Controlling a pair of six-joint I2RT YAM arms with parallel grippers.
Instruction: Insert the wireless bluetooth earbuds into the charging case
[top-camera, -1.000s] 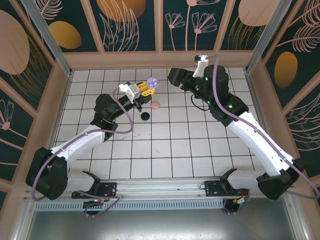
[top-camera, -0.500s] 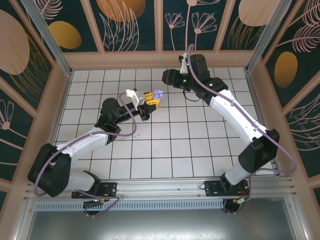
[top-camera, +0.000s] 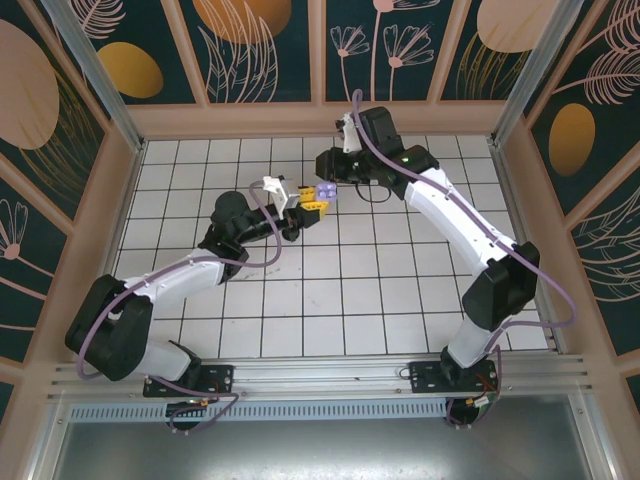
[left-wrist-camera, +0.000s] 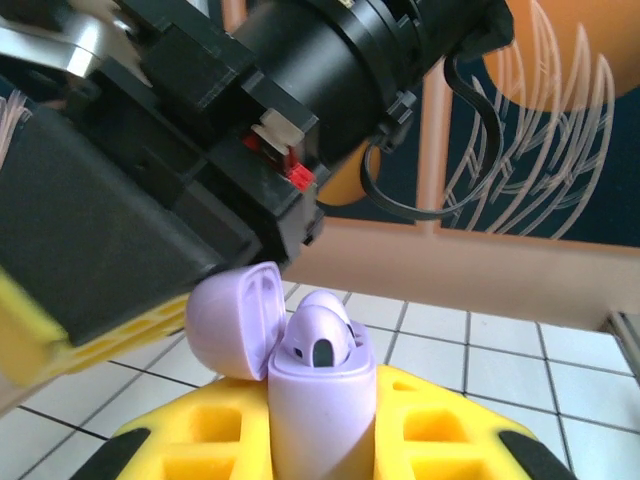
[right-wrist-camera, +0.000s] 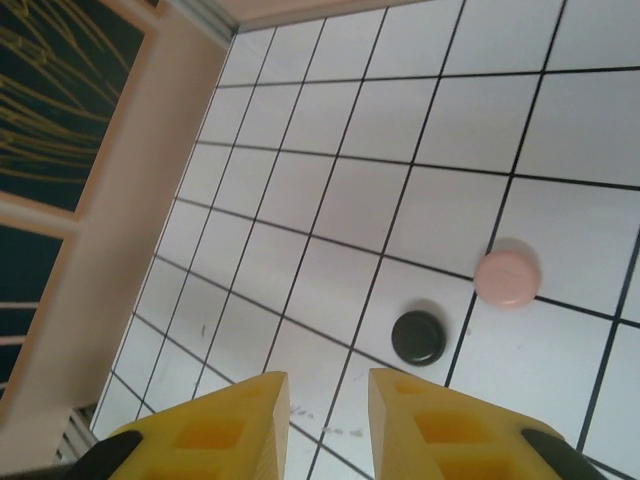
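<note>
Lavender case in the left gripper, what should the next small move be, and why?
Probably bring the right gripper onto the lid and press it shut. The left gripper clamps the lavender case, its lid hangs open, and lavender earbuds appear seated inside. The right gripper's jaws stand apart with nothing between them, close beside the case in the top view.

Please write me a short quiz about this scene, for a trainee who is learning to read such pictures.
1. True or false: the lid of the lavender case is open.
2. Which gripper holds this case?
3. On the table, the disc next to the black disc is: A pink, B green, C blue.
Key: 1 true. 2 the left gripper. 3 A, the pink disc.
</note>
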